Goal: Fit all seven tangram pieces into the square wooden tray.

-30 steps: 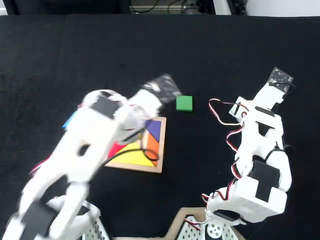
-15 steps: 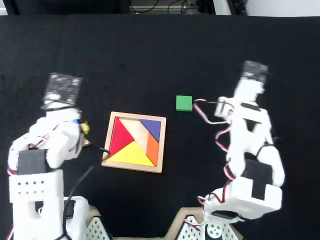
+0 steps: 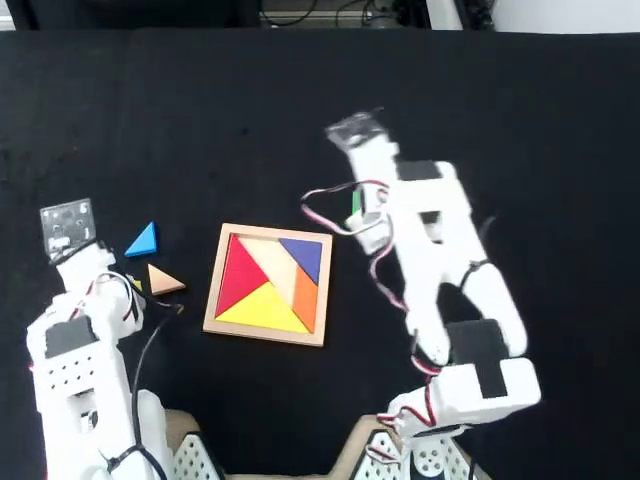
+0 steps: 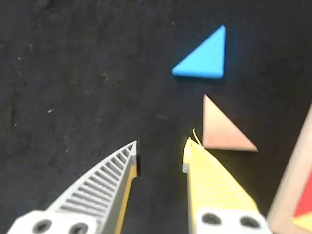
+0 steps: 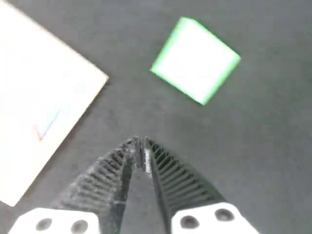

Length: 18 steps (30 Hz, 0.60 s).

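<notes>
Black tabletop carries the wooden tray near its middle, part-filled. Off its far corner lies the green square. Right gripper, pressed together, hangs near it: it should spread, then straddle flat sides. Left gripper, spread, hovers beside the tan triangle.

The right arm slants across the desk just right of the tray, covering most of the green square. Left of the tray, the blue triangle and tan triangle narrow the strip. The tan triangle lies just beside the left end effector. Open desk stretches beyond the tray.
</notes>
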Motion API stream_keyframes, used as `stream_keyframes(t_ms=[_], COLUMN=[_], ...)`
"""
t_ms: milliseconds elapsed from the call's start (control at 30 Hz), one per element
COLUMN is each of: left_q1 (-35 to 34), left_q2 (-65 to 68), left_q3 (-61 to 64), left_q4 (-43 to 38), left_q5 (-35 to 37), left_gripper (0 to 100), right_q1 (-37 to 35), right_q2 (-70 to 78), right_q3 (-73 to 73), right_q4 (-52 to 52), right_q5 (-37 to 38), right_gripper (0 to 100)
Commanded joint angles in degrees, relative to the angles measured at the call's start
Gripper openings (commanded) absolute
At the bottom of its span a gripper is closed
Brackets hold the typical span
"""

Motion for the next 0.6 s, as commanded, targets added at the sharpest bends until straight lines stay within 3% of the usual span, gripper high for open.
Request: stream_keyframes(t_ms=[0,300,567], left_q1=[-0.84,-5.14,-5.05], left_q2=[0.09,0.09,0.09], left_q3=[1.27,1.71,1.71], left_q4=[-5.1,-6.24,-6.15], left_q5=[4.04,8.18,8.09], left_gripper=[16,16,16], right_q1=[-3.34,-2.81,-3.08], right_q2=[4.62,27.47,40.84], right_q3=[-6.81,-29.05,-47.16], right_q4=[1.76,7.38,14.24], right_q5=[2.11,0.0,0.18], right_gripper=[1.1,1.1,1.1])
